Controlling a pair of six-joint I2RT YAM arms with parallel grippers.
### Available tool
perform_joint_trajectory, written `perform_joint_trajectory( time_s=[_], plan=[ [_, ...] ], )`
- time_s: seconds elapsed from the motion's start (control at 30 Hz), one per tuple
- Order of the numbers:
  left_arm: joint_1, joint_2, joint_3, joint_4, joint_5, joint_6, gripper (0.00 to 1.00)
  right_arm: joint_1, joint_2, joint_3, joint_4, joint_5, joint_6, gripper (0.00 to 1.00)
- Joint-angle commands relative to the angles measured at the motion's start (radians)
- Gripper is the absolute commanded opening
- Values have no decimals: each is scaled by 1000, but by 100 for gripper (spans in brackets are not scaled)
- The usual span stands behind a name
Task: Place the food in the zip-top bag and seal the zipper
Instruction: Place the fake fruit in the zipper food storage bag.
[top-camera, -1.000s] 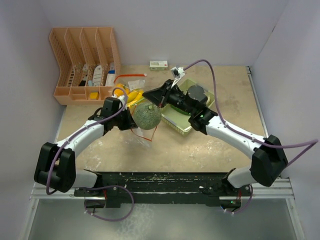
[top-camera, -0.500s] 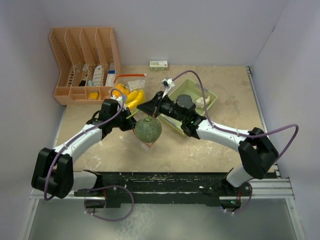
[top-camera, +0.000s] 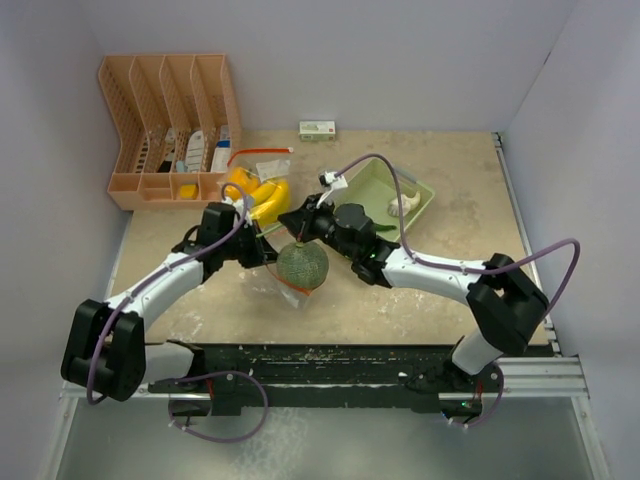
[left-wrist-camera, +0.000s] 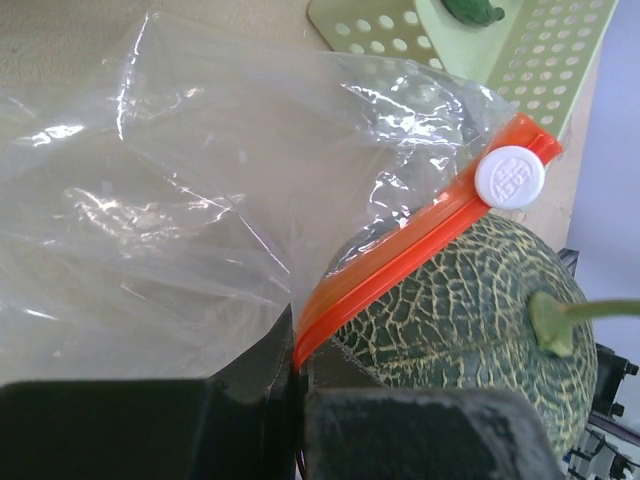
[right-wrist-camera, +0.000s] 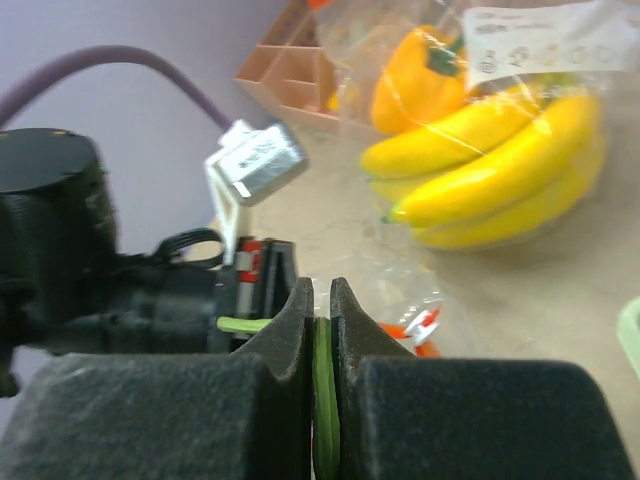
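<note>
Bagging the melon: the right gripper (right-wrist-camera: 320, 300), clamped on the green stem (right-wrist-camera: 322, 400), is holding the melon (left-wrist-camera: 470, 300) at the mouth of the bag (left-wrist-camera: 150, 220), whose orange zipper strip (left-wrist-camera: 400, 260) the left gripper (left-wrist-camera: 298, 365) is pinching; the next move likely calls for pushing it deeper inside

Melon (top-camera: 302, 265) sits against the zip-top bag (left-wrist-camera: 150, 200), bananas (top-camera: 268, 195) behind, basket (top-camera: 425, 188) to its right
</note>
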Motion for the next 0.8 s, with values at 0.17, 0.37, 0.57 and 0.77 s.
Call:
perform_joint_trajectory(
  time_s=[0.17, 0.37, 0.57, 0.77],
  plan=[
    [3, -44, 95, -53, 21, 32, 0, 121, 42, 80, -143, 378, -136, 0],
    [-2, 17, 190, -99, 8, 76, 0, 180, 57, 113, -199, 470, -181, 0],
    [-21, 72, 260, -117, -15, 92, 0, 210, 94, 136, -247, 512, -195, 0],
    [-74, 134, 246, -75, -42, 81, 0, 225, 117, 127, -223, 441, -192, 0]
  ],
)
